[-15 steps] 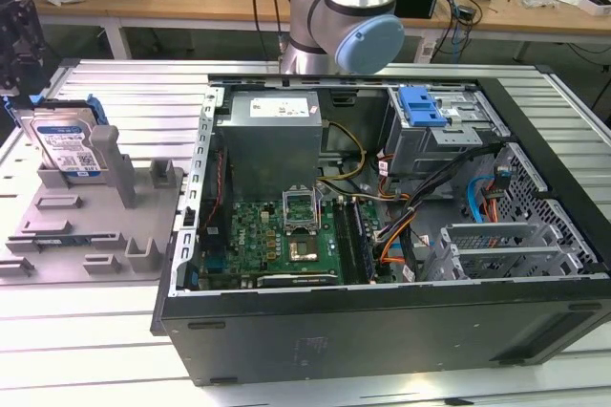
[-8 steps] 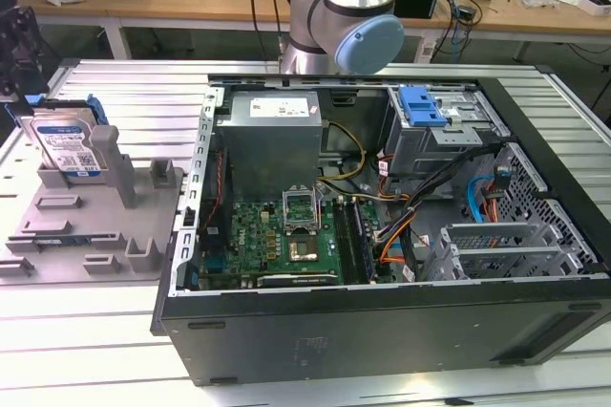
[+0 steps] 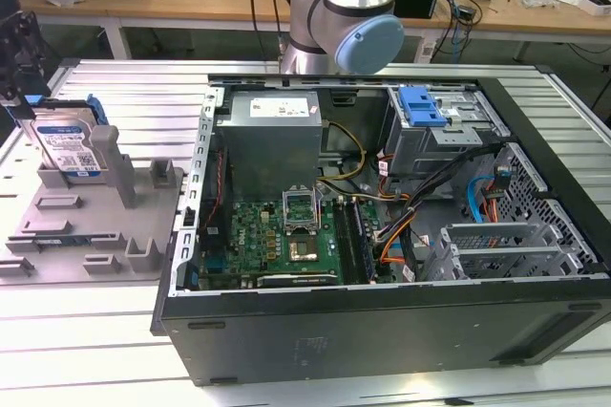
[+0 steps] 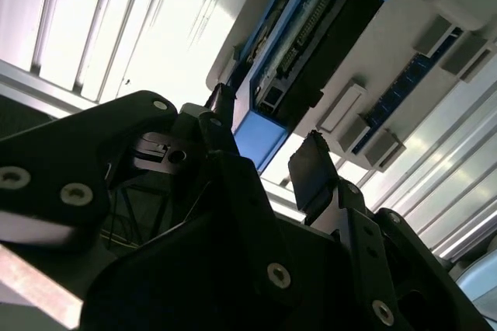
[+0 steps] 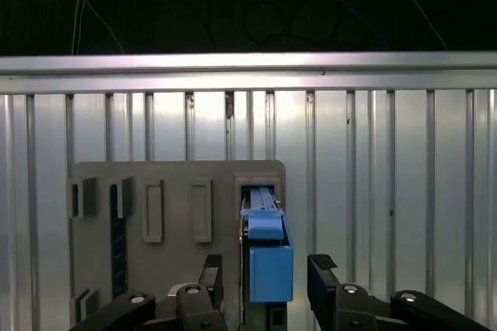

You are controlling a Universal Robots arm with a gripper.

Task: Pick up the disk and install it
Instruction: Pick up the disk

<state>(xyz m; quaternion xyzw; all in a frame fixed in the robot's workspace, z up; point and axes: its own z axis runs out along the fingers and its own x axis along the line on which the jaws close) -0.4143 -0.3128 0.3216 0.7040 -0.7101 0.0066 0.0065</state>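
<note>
At the grey moulded plastic fixture plate point(image 3: 95, 235), exterior view's left: pick-up step, grasp not yet made.
We see the flat silver disk point(image 3: 67, 144) in its bright blue plastic carrier point(image 5: 270, 273) standing on edge in the plate. The black two-finger gripper point(image 5: 266, 267) hangs over it, fingers point(image 5: 322, 269) spread either side with gaps showing. We judge closing calls for both fingers square on the carrier's flanks. White-and-blue label point(image 3: 74, 157) print: unreadable to us.
</note>
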